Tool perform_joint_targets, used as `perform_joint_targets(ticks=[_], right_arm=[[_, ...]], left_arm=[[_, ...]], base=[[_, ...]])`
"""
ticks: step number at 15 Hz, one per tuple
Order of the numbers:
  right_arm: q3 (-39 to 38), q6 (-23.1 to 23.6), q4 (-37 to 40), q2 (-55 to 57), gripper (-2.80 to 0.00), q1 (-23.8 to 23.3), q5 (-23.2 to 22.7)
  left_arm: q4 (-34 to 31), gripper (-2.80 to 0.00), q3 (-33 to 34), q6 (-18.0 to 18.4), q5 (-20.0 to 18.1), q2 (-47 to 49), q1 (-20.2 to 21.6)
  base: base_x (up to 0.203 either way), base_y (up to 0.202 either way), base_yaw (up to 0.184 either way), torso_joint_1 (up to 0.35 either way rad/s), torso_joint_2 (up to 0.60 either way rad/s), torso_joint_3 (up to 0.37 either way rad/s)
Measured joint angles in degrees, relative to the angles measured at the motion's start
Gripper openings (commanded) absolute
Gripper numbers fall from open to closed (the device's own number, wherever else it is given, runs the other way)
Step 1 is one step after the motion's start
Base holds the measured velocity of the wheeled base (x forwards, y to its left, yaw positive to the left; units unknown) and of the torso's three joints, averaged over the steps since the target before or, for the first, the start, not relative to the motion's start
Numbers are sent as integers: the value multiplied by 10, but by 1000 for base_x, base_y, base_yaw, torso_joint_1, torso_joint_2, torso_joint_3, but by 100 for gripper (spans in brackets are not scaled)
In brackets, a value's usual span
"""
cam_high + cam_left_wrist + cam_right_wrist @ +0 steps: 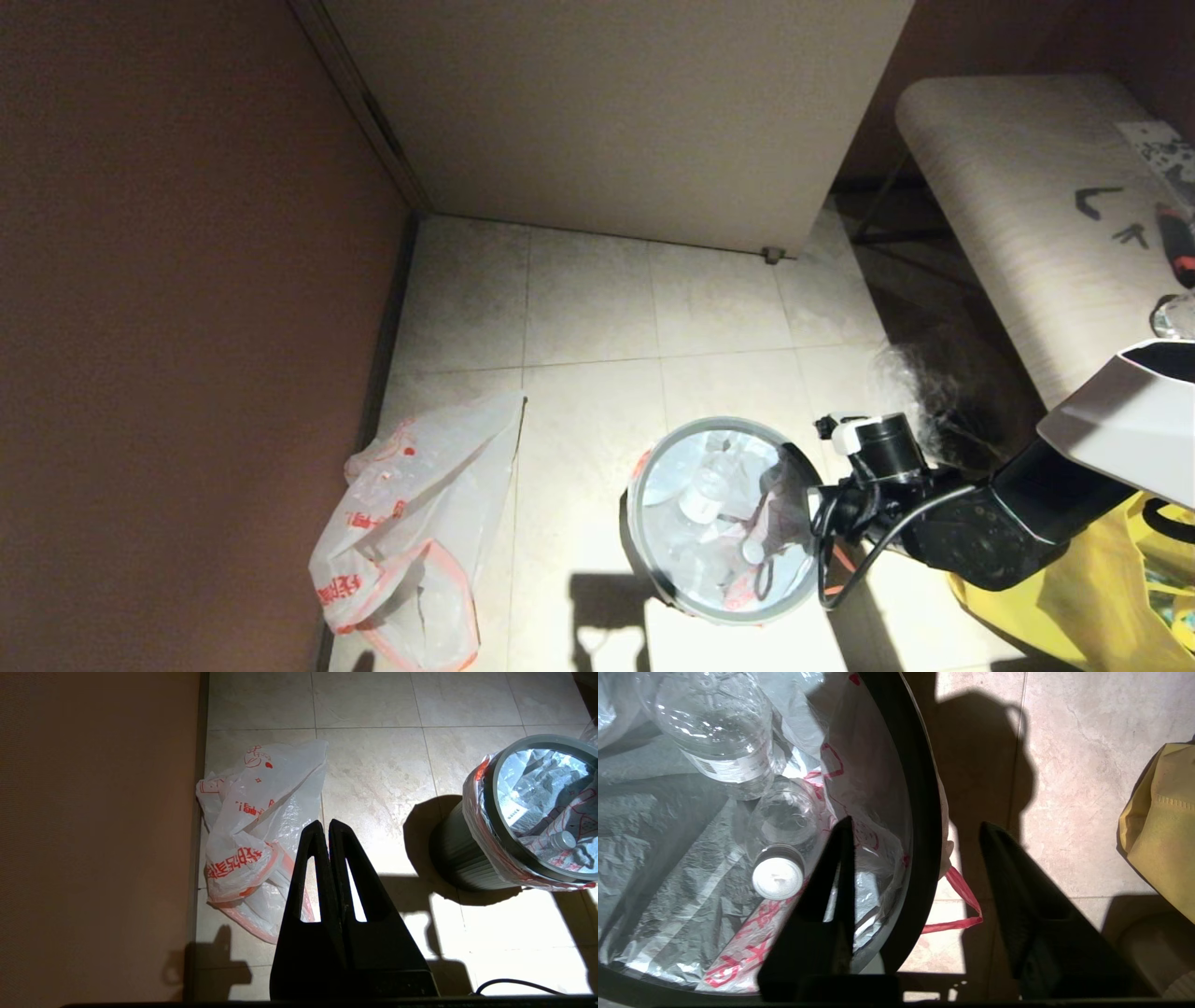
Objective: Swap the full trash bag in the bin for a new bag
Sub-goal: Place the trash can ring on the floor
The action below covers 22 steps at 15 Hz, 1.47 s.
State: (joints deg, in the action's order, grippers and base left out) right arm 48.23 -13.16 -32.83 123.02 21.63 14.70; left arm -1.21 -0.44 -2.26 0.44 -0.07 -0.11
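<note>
Bin (pixel 644 551) at lower centre of head frame, on tiled floor (pixel 597 308). Full trash bag (pixel 719 509) seated inside, edges folded out over the grey rim ring (pixel 637 467); clear bottles (pixel 724 732) visible within. Red-orange handle loop (pixel 959 905) hanging outside the bin wall.

Right gripper (pixel 915 830) at the bin's right edge, fingers spread wide, straddling the rim: one finger (pixel 831 882) inside over the bag, the other outside. Nothing clamped.

New bag (pixel 411 532) limp on floor at lower left of head frame, against the brown wall (pixel 187 280), well apart from bin.

Left gripper (pixel 328 828) unseen in head frame; fingers pressed together, empty, above floor beside new bag.

Yellow bag (pixel 1102 579) at lower right corner.
</note>
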Motion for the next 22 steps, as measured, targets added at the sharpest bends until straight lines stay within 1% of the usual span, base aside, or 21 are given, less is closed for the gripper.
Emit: perform_joint_targets(ticks=[11,19,22], right_arm=[[-9,3,-1,-8,-280,2,8],[-52,3,3,-81,-280,18,8],[-64,3,29,-124,-280,19,8]], left_arm=[[0,-280,0,0,0,0,0],[0,-280,0,0,0,0,0],[0,-280,0,0,0,0,0]], base=[[0,0,0,0,0,0],[0,0,0,0,0,0],[0,0,0,0,0,0]])
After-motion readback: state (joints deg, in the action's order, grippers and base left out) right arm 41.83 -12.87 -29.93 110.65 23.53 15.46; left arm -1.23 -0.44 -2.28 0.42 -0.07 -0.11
